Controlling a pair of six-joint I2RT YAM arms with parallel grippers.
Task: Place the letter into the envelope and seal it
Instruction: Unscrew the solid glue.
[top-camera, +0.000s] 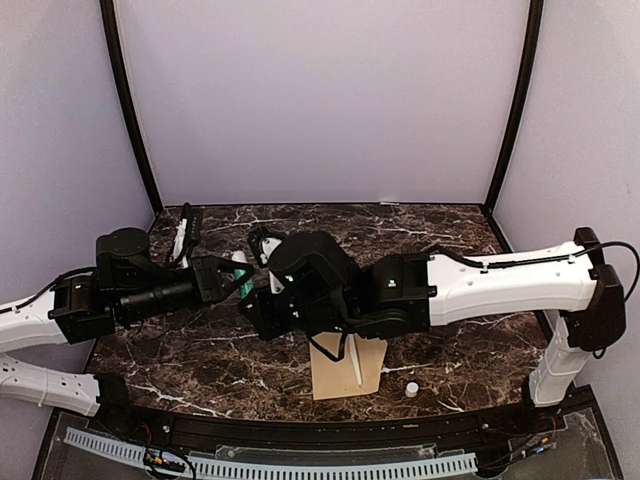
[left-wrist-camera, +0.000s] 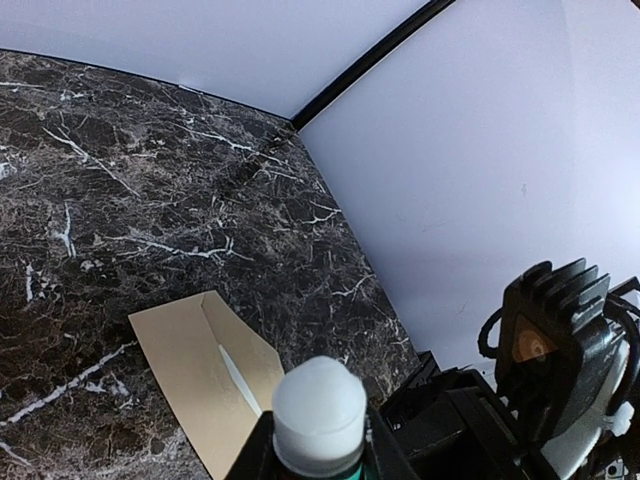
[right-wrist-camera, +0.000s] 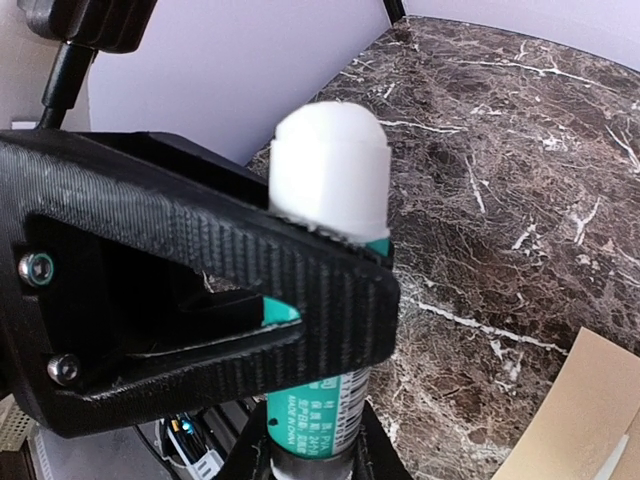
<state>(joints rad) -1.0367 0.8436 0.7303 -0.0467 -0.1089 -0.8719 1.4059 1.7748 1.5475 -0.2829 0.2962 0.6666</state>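
Note:
The kraft-brown envelope (top-camera: 340, 375) lies flat near the table's front edge, also seen in the left wrist view (left-wrist-camera: 190, 370) and the right wrist view (right-wrist-camera: 580, 410). A thin white strip (top-camera: 355, 365) runs along its flap edge. I cannot tell if that strip is the letter, which is otherwise hidden. Above the table, left of centre, both grippers meet on a green glue stick (right-wrist-camera: 330, 180) with a white tip (left-wrist-camera: 320, 400). My left gripper (left-wrist-camera: 320, 450) clamps the stick just below the tip. My right gripper (right-wrist-camera: 310, 465) grips its lower end.
A small white round cap (top-camera: 411, 388) lies on the dark marble table (top-camera: 440, 230) just right of the envelope. Pale walls with black corner posts close in the back and sides. The two arms cross the middle of the table.

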